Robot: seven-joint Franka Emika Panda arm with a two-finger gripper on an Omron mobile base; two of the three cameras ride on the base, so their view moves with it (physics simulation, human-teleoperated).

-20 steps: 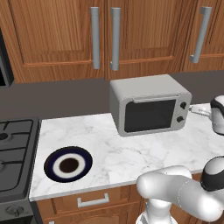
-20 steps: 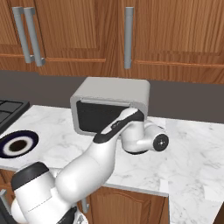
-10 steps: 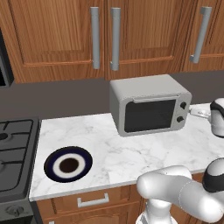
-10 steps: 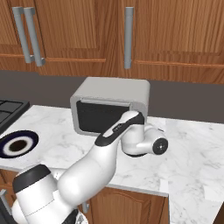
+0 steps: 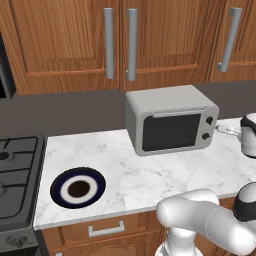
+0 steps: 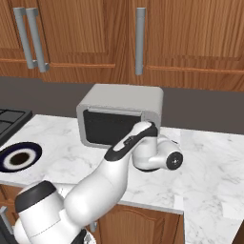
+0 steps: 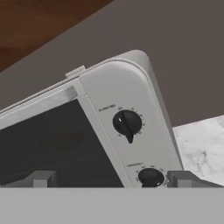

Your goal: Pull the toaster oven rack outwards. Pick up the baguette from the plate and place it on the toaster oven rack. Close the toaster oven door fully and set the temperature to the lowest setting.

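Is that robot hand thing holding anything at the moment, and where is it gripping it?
Nothing is held. The end effector is open, its two fingertips spread apart in front of the boxy light-grey toaster oven, near its dark knobs.

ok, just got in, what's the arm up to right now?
The arm has its open end effector held up close to the toaster oven, facing the control panel with the two knobs. It holds nothing. The oven door is shut, and the plate on the marble counter has no bread on it.
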